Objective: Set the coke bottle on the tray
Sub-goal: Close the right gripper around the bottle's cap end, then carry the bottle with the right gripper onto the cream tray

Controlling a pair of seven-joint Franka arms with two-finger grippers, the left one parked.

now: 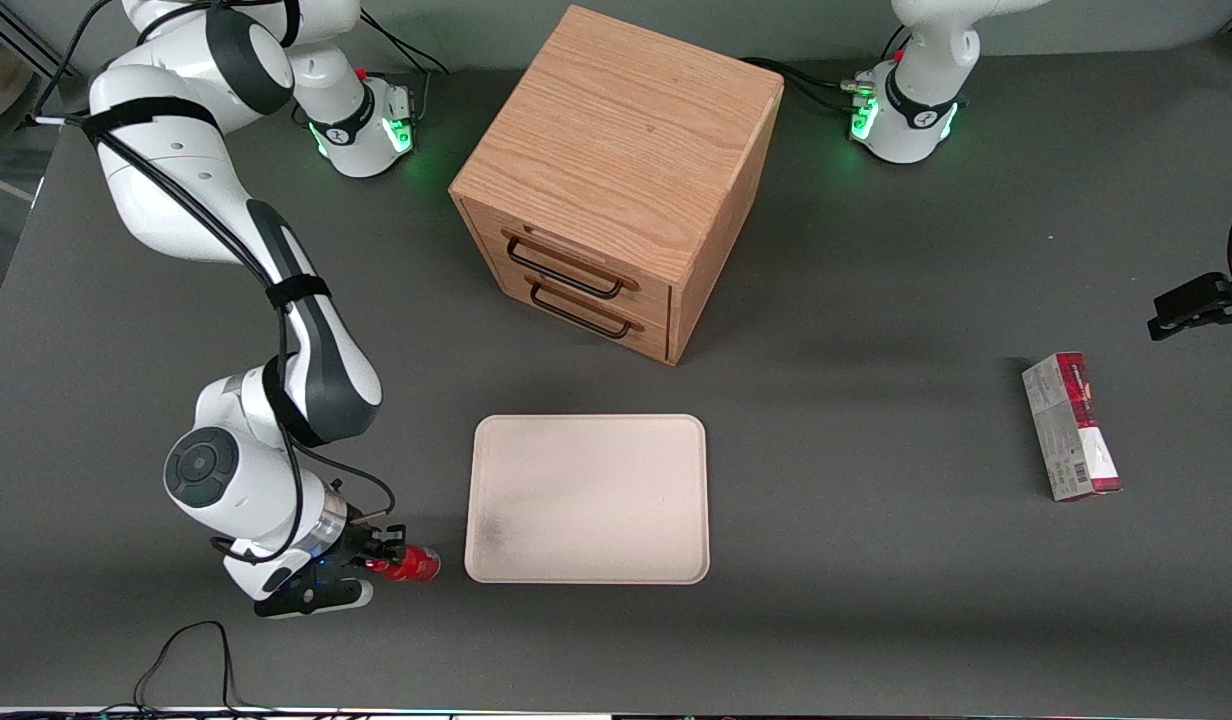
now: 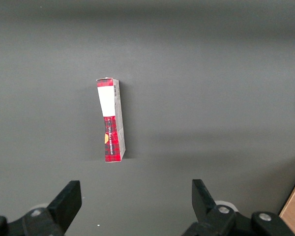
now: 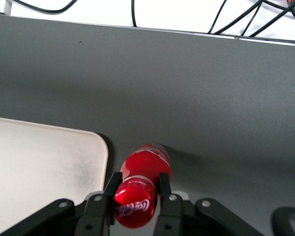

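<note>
The claw (image 1: pixel 384 556) is raised at the working arm's end of the table, just beside the tray's nearer corner, its two fingers (image 3: pixel 163 189) pinching the coke bottle (image 1: pixel 408 565) from either side. In the wrist view the claw (image 3: pixel 136 196) grips the bottle's (image 3: pixel 140 187) body while the rest of the bottle pokes out ahead of the fingertips. The bottle points down from the claw, gripped well above the table (image 1: pixel 876 300) surface; whether it touches the mat cannot be told. It is close to the tray (image 1: pixel 588 498) but outside the rim, a strip of bare mat between them.

The table is covered in a dark grey matte sheet, and cables trail along its near edge (image 3: pixel 137 10).

The tray (image 3: pixel 39 167) lies flat with nothing on it, only a grey smudge near the corner closest to the bottle. Farther from the front camera than the tray stands a wooden drawer cabinet (image 1: pixel 616 180), turned at an angle, its two drawers shut with dark wire handles. Toward the parked arm's end of the table a red-and-grey carton (image 1: pixel 1070 426) lies on its side, well apart from everything else (image 2: pixel 110 120).
</note>
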